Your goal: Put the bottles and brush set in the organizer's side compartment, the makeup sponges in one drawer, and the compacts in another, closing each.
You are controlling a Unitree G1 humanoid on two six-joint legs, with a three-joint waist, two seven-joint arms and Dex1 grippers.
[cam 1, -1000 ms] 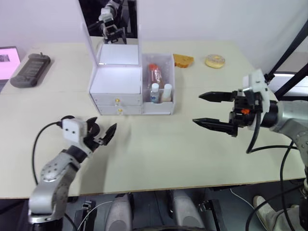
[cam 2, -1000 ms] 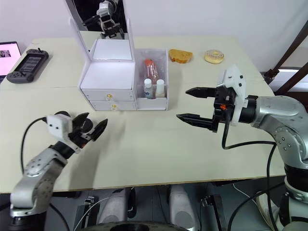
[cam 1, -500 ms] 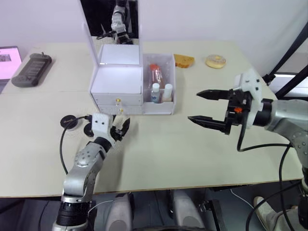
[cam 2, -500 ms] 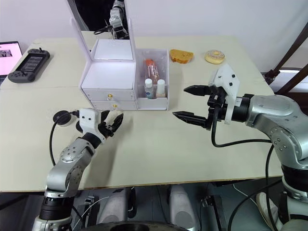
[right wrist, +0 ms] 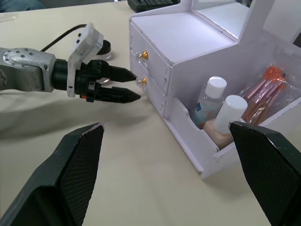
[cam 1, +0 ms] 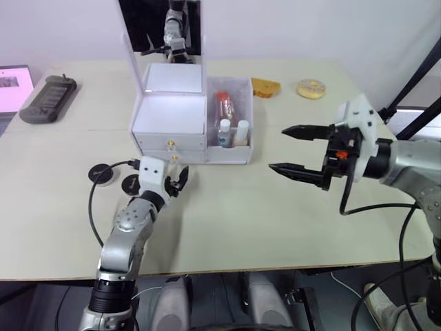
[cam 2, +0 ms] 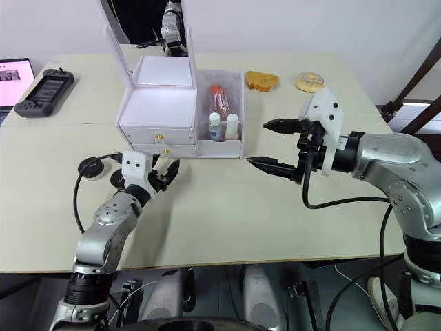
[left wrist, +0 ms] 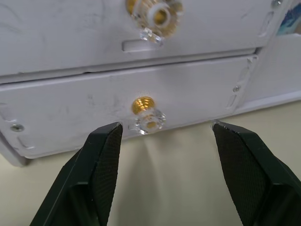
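**Left tool lined up on the lower drawer knob**

While the right tool (cam 1: 298, 149) hung above the bench (cam 1: 234, 221) with its two black fingers spread wide and nothing between them, the left tool (cam 1: 180, 181) sat low, just in front of the organizer (cam 1: 172, 117). In the left wrist view its fingers (left wrist: 101, 155) stood apart on either side of the lower drawer's gold knob (left wrist: 147, 115), not touching it; the upper drawer's knob (left wrist: 155, 16) showed above. Both drawers looked closed, or very nearly so.

The organizer stood towards the far middle of the bench with its mirror (cam 1: 162, 31) upright. Its side compartment (cam 1: 232, 121), on the robot's right of the drawers, held the two bottles: the clear one with the pale blue label (right wrist: 209, 101) and the beige one (right wrist: 225, 120), both white-capped and standing upright side by side at the near end. Behind them lay the brush set (right wrist: 265, 92) in its clear wrapper.

Two compacts (cam 1: 101, 173), round and black, lay on the bench to the robot's left of the left tool, near each other, with the arm's cable passing over that spot.

A dark handheld device (cam 1: 47, 100) rested at the far left of the bench, and a piece of toast (cam 1: 265, 87) and a doughnut (cam 1: 311, 88) lay beyond the organizer on the right.
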